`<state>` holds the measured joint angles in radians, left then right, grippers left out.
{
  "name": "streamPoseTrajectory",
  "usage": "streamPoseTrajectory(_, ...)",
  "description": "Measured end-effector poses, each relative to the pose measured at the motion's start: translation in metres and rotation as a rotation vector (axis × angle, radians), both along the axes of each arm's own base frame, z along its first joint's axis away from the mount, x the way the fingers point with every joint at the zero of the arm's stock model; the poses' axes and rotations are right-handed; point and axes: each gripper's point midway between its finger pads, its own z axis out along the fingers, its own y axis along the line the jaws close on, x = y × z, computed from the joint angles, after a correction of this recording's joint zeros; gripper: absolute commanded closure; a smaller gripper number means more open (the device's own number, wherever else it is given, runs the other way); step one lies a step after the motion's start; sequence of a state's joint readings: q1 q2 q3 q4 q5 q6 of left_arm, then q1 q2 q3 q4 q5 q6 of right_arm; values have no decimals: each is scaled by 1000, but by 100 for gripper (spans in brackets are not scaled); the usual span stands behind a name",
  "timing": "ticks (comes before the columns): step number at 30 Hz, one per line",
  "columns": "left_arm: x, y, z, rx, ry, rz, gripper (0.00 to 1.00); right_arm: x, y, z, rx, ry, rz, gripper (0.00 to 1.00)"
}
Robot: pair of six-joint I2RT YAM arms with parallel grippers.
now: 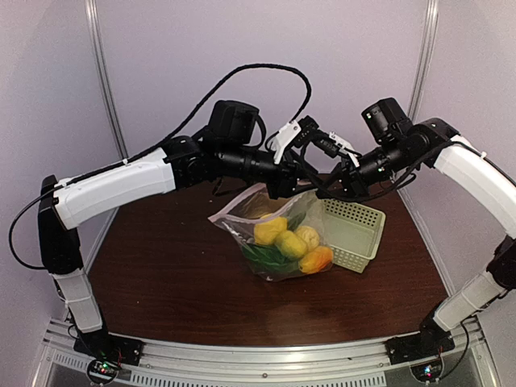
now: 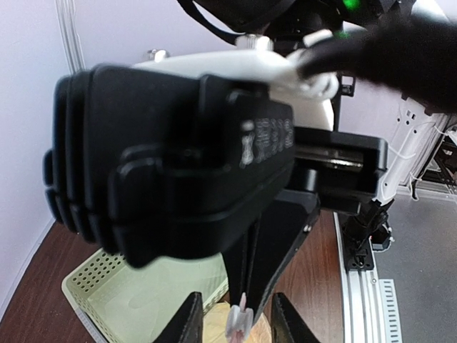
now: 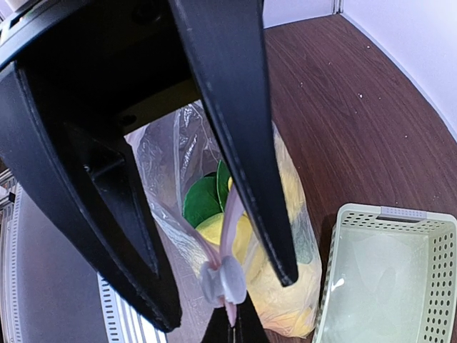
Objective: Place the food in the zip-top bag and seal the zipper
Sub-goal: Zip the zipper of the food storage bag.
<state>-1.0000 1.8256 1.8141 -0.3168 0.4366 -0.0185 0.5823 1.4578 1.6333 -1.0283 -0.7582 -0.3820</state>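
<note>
Nearest the lens, black two-finger right gripper shut, tips pinched together, with the narrow pale pink zipper strip of the clear crinkly zip-top bag rising between its fingers. Across from it, left gripper parted, tips either side of the same strip, most of that wrist's view blocked by the right gripper's black body. Below, bag upright on the dark brown desk, small toy food inside (yellow lemons, an orange piece, green leaves), pale green mesh basket just beside it.
</note>
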Motion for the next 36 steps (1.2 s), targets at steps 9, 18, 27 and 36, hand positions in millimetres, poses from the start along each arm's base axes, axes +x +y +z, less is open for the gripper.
streamPoseTrajectory(9, -3, 0, -2, 0, 12, -25, 71, -1, -1, 0, 0, -1, -1, 100)
streamPoseTrajectory(18, -3, -2, -6, 5, 25, -38, 90, -2, -3, 0, -4, -5, -6, 100)
streamPoseTrajectory(27, -3, -1, -8, 12, 30, -41, 97, -2, -4, -2, -5, -14, -11, 100)
streamPoseTrajectory(36, -3, 5, -8, 19, 29, -25, 98, -2, -9, 1, 7, -33, -23, 100)
